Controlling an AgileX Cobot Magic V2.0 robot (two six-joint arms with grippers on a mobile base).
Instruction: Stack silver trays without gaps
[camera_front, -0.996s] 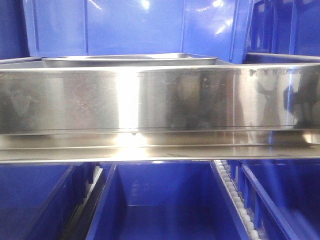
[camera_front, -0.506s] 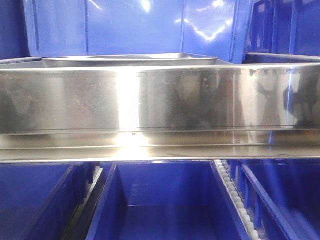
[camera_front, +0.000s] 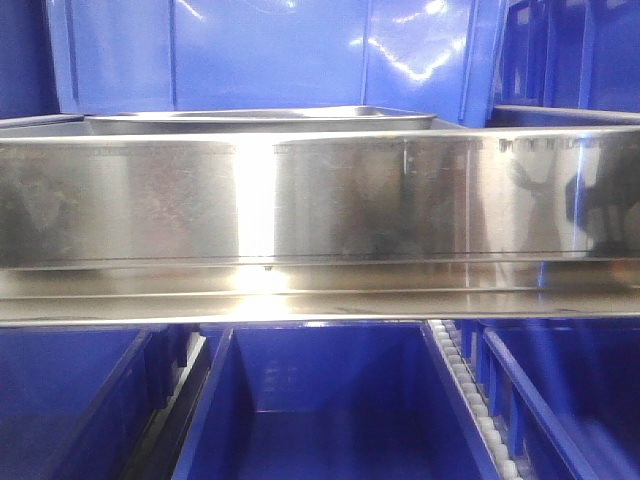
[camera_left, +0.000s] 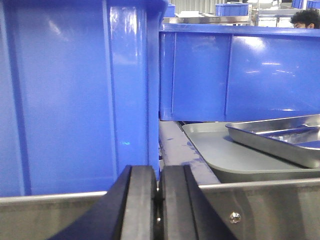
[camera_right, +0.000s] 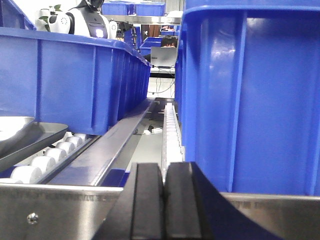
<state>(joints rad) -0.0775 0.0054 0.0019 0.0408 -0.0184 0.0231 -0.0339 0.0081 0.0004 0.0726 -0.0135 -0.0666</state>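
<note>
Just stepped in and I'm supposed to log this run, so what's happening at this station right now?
Nothing is being held at the moment. The left gripper and the right gripper are both shut and empty, sitting low in front of the steel rail. In the left wrist view, one silver tray lies tilted on a grey tray beyond the rail, not nested flat. The stacking does not look finished.

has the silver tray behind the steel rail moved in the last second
No. In the front view the silver tray keeps the same spot above the steel rail and against the blue bin.
</note>
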